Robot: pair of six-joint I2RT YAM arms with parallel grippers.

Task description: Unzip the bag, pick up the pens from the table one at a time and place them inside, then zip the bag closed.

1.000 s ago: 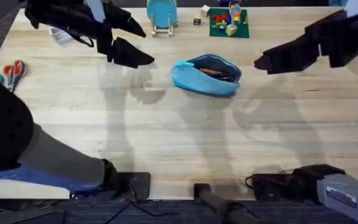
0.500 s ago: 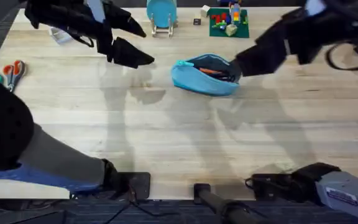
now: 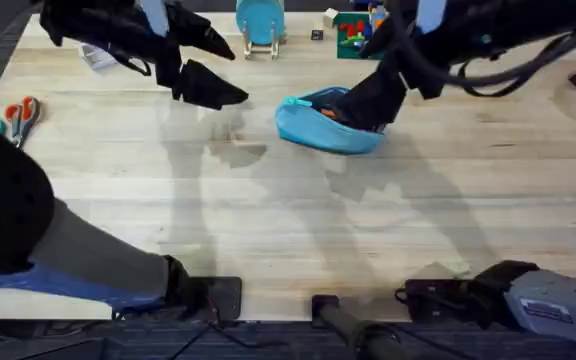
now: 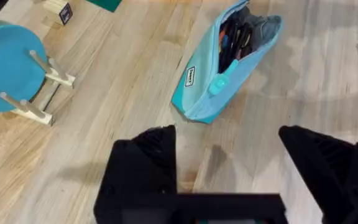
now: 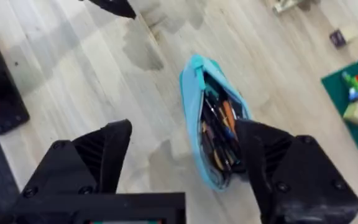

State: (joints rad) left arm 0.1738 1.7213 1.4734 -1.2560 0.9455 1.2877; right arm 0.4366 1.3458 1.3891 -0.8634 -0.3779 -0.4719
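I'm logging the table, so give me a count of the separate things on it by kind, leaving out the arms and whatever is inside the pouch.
Pouch: 1, the bag
Scissors: 1, the scissors
Disc on stand: 1, the blue disc
Green baseplate with bricks: 1, the baseplate
Small cubes: 2, the cubes by the baseplate
Clear object: 1, the small one at the far left
Yellow item: 1, the one at the right edge
Total: at least 8

The wooden counter [image 3: 268, 220] has a blue bag [image 3: 323, 125] lying on it. A blue disc on a stand [image 3: 260, 25], scissors [image 3: 20, 115] and a green toy plate [image 3: 366, 35] lie there too.

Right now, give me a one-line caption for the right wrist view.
Open right gripper poised above the unzipped light blue bag, pens visible inside, on the wooden table.
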